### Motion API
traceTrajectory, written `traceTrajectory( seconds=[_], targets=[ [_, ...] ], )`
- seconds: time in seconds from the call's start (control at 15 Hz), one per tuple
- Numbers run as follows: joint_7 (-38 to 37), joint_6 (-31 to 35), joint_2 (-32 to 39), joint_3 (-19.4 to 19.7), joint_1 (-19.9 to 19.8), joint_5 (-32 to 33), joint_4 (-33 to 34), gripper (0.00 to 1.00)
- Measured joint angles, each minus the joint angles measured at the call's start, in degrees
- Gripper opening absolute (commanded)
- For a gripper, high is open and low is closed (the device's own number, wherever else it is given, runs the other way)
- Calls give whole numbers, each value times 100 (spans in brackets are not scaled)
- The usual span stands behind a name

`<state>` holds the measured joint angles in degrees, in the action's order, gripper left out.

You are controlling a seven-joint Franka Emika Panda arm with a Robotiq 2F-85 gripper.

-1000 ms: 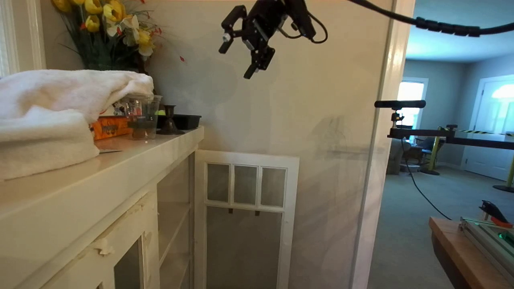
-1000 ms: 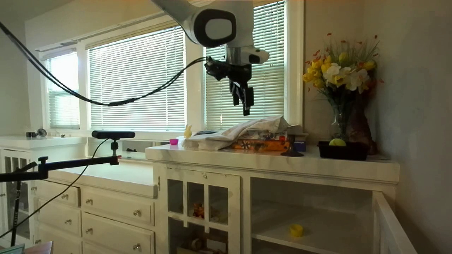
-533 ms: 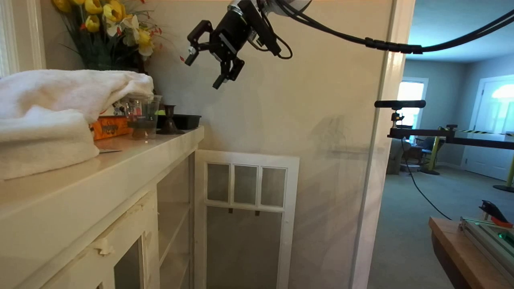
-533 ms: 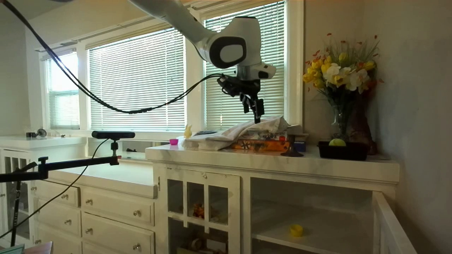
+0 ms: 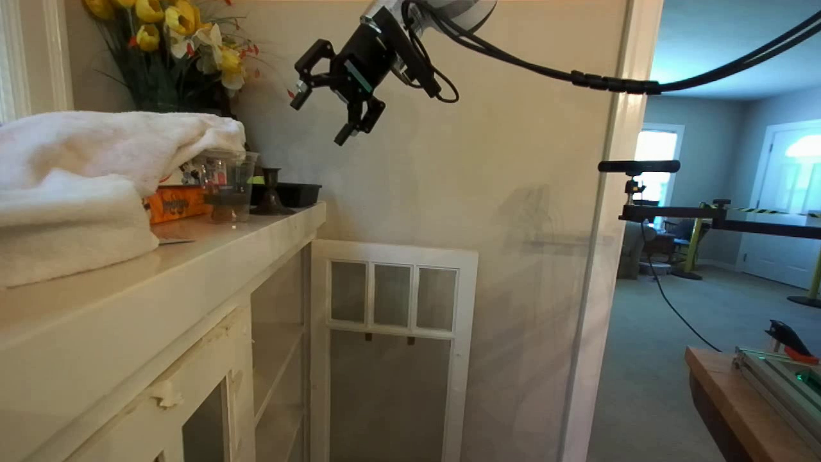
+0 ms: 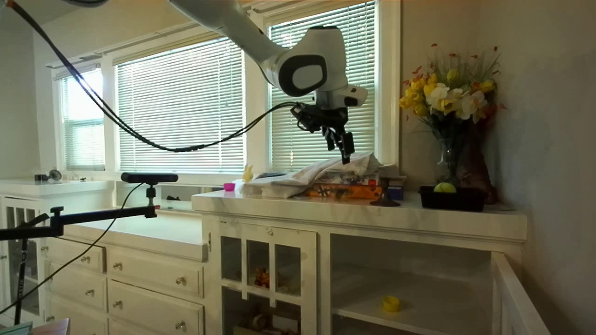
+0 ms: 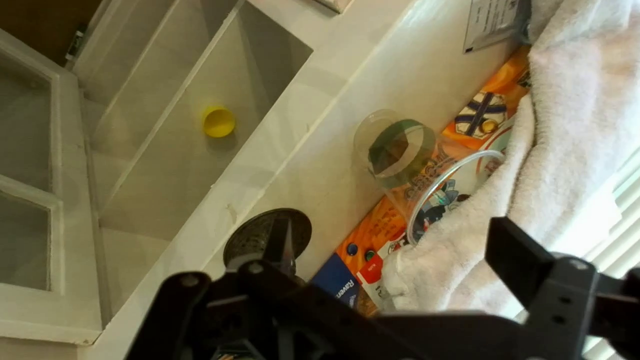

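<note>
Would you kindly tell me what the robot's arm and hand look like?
The arm is white and rounded, with a dark ring around a pale cap. A silvery collar meets the hand, which is black and angular, with two jointed fingers. Black cables run from around it, bundled in a thicker wrap partway along.

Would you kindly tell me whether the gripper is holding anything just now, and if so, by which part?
Nothing is held: the fingers stand open with nothing gripped between them, and the clear cup stands apart from them.
</note>
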<state>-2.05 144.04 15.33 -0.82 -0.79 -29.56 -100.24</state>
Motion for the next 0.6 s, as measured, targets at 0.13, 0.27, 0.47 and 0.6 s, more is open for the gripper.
traceTrajectory(
  seconds=[0.13,0.27,0.47,0.6],
  targets=[
    [5,276,173,-59,-59,0,45,100],
    [23,467,388,-146,-141,-5,158,100],
    [177,522,744,-357,-313,-56,452,100],
    [313,522,959,-540,-411,-90,685,100]
  ],
)
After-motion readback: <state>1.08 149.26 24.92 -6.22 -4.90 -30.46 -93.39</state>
